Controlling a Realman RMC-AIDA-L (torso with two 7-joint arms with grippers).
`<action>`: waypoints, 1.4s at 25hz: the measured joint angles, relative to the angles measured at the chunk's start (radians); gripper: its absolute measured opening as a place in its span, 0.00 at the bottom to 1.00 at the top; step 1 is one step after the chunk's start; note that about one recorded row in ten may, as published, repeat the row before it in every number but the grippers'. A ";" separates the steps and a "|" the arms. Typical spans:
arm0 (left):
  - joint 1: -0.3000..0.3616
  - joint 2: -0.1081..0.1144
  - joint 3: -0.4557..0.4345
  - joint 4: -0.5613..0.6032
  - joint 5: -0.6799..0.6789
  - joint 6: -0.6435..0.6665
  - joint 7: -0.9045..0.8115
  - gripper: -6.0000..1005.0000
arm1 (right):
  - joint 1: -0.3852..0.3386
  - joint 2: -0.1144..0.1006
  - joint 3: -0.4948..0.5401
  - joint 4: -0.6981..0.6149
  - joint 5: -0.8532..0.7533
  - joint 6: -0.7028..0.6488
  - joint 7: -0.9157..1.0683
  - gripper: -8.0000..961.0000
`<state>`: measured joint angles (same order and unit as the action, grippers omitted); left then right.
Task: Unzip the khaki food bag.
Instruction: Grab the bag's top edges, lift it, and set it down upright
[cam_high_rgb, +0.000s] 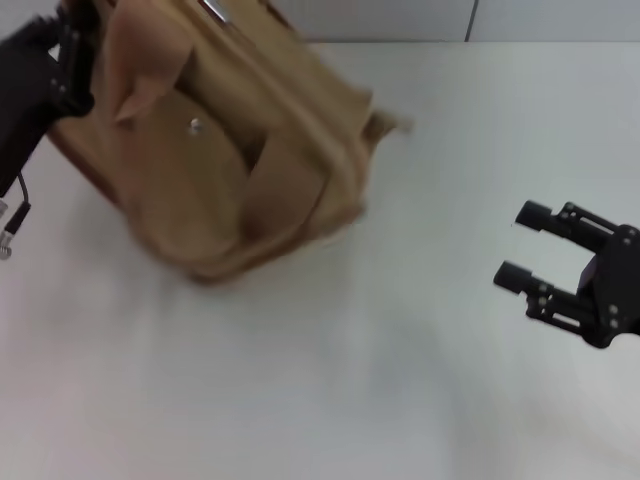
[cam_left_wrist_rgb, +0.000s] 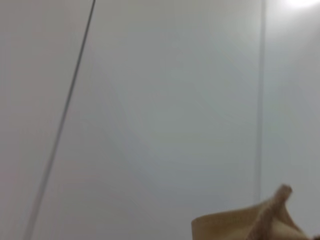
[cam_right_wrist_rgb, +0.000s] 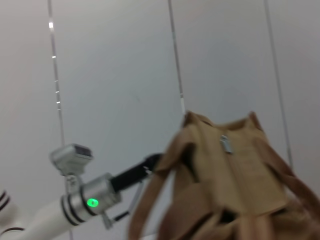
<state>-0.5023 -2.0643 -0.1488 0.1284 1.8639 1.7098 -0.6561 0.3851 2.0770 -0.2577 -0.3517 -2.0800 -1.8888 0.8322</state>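
Note:
The khaki food bag (cam_high_rgb: 230, 150) sits tilted at the table's far left, blurred, with its front pocket and metal snap (cam_high_rgb: 195, 125) facing me. Its strap handles hang down the front. The metal zip pull (cam_high_rgb: 213, 10) shows on the top, as it does in the right wrist view (cam_right_wrist_rgb: 226, 144). My left gripper (cam_high_rgb: 72, 60) is at the bag's left end and holds its fabric; the right wrist view shows it (cam_right_wrist_rgb: 150, 164) against that end of the bag (cam_right_wrist_rgb: 235, 170). A strip of bag fabric (cam_left_wrist_rgb: 250, 222) shows in the left wrist view. My right gripper (cam_high_rgb: 522, 245) is open and empty, well to the right.
The white table (cam_high_rgb: 330, 380) stretches across the front and right. A pale panelled wall (cam_right_wrist_rgb: 115, 75) stands behind it. A cable and connector (cam_high_rgb: 12, 225) hang from my left arm by the table's left edge.

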 joint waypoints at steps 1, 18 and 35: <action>-0.001 -0.001 0.009 0.005 0.005 0.052 -0.015 0.05 | -0.001 0.000 0.015 0.007 0.000 0.006 0.000 0.65; 0.038 -0.016 0.313 -0.285 0.019 0.011 0.476 0.05 | 0.026 0.004 0.073 0.115 -0.008 0.048 -0.098 0.62; 0.042 -0.016 0.320 -0.310 0.032 -0.019 0.477 0.05 | 0.166 0.015 0.097 0.503 -0.003 0.394 -0.454 0.58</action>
<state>-0.4606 -2.0801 0.1711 -0.1813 1.8957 1.6913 -0.1794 0.5511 2.0923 -0.1603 0.1511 -2.0828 -1.4948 0.3786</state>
